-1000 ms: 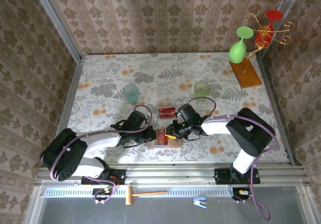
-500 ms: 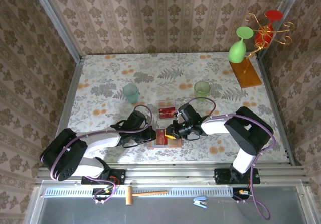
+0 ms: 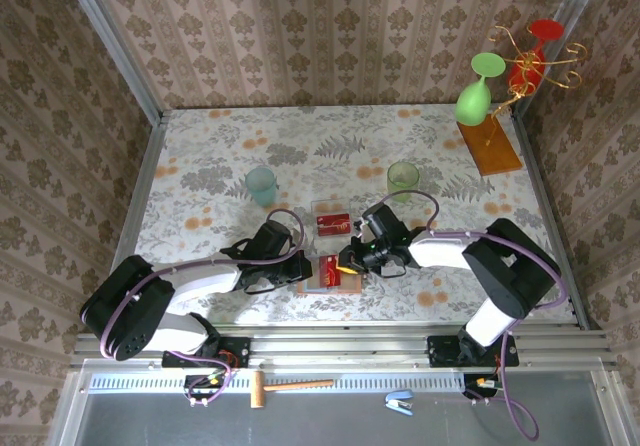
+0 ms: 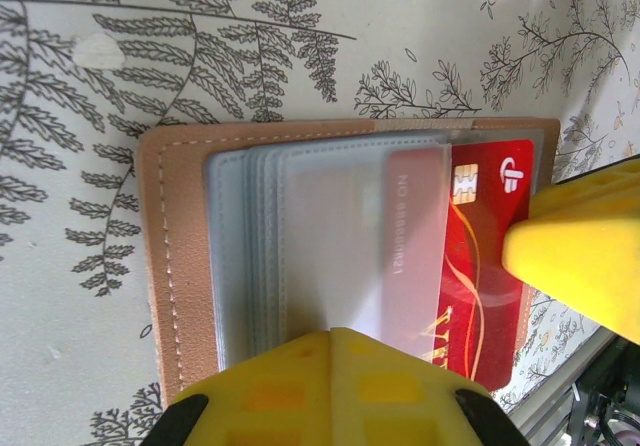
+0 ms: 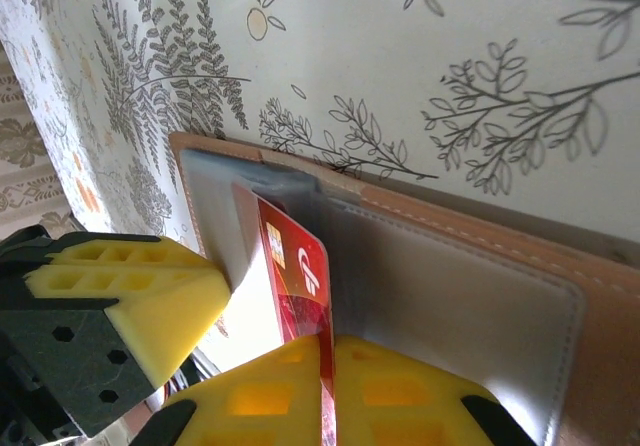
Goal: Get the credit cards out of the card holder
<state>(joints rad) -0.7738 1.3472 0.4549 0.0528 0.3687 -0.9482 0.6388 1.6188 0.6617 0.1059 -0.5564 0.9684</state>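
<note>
Credit card (image 5: 295, 266), red with a gold chip, stands edge-on between the fingers of the right gripper (image 5: 325, 391). The fingers are pinched together on its near end. The far end lies under a grey-blue pocket of the card holder (image 4: 160, 256).

Card holder is open and flat on the table (image 3: 200, 166), directly beneath both gripper tips.

Left gripper (image 4: 330, 381): fingers pressed together, nothing between them. Its tip is over the near edge of the pockets, opposite the right gripper. Contact looks likely, but I cannot tell how firm it is.

In the left wrist view the card sticks partway out of the clear pocket stack, on the side toward the right gripper.

Just beyond the two grippers is a clear box (image 3: 331, 221) with something red inside. It sits apart from the card holder.

Further out, a teal cup (image 3: 261, 184) stands beyond the left gripper and a green cup (image 3: 403, 177) beyond the right gripper.

Far right corner, well apart from everything else: a wooden stand (image 3: 490, 144) carrying a green glass (image 3: 476, 96) and a red glass (image 3: 528, 64).
</note>
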